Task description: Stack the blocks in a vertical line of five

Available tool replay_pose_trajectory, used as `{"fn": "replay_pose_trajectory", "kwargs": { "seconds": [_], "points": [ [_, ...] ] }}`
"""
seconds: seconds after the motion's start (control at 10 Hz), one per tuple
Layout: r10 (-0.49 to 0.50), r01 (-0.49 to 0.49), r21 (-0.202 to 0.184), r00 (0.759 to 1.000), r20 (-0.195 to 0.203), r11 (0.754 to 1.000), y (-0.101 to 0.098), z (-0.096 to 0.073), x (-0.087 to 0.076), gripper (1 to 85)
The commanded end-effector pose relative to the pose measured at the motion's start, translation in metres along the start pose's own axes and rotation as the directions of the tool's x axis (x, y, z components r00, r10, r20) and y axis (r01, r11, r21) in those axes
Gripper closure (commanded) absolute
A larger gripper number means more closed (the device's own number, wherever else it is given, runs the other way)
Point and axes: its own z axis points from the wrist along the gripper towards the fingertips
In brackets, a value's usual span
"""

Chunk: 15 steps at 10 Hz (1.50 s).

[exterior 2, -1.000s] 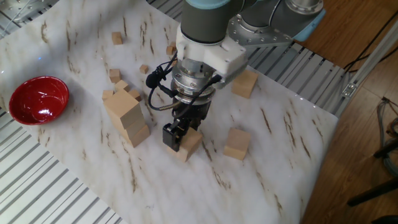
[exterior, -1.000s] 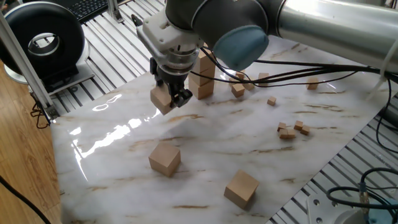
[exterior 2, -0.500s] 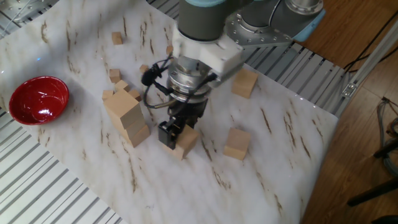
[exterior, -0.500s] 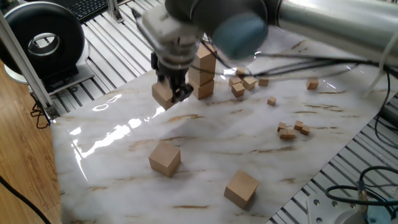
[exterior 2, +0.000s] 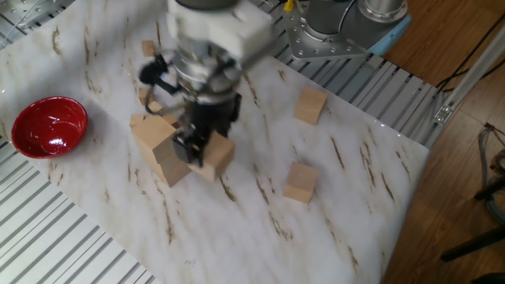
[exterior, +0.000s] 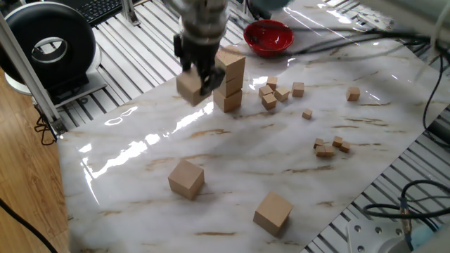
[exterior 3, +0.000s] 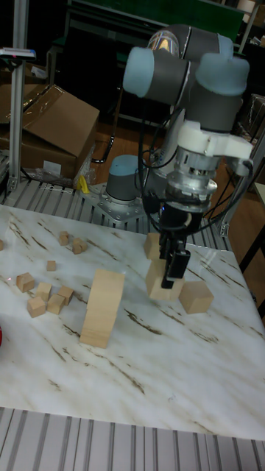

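My gripper [exterior: 198, 83] is shut on one tan wooden block [exterior: 186, 91] and holds it above the table, close beside the stack [exterior: 228, 81]. The stack seems three blocks high and a little uneven. In the other fixed view the held block [exterior 2: 218, 155] hangs right of the stack [exterior 2: 160, 146], about level with its lower part. The tall fixed view shows the gripper [exterior 3: 173, 274] on that block [exterior 3: 157, 284], with the stack [exterior 3: 101, 307] to its left. Two loose blocks [exterior: 186, 178] [exterior: 273, 212] lie near the front of the table.
A red bowl [exterior: 268, 36] stands behind the stack. Several tiny wooden cubes [exterior: 275, 93] [exterior: 329, 146] are scattered over the marble-patterned sheet [exterior: 140, 151]. A black round device [exterior: 49, 46] sits off the table at the far left.
The gripper has carried the block up and back across the table toward the stack. The loose blocks and the stack have stayed put.
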Motion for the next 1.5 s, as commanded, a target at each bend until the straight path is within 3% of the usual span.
{"fn": "replay_pose_trajectory", "kwargs": {
  "seconds": [0.0, 0.4, 0.7, 1.1, 1.2, 1.4],
  "points": [
    [-0.015, 0.014, -0.032, 1.000, -0.007, 0.999, 0.010, -0.041, 0.028, 35.7],
    [0.119, -0.116, -0.058, 0.992, 0.035, 0.991, 0.021, -0.055, 0.022, 35.7],
    [0.200, -0.200, -0.057, 0.980, -0.018, 0.978, 0.021, -0.057, 0.053, 40.7],
    [0.246, -0.245, -0.082, 0.969, 0.003, 0.966, 0.033, -0.061, 0.056, 35.3],
    [0.260, -0.261, -0.066, 0.965, -0.015, 0.963, 0.030, -0.061, 0.062, 35.7],
    [0.297, -0.297, -0.010, 0.955, -0.005, 0.955, 0.015, -0.061, 0.063, 35.3]
  ]
}}
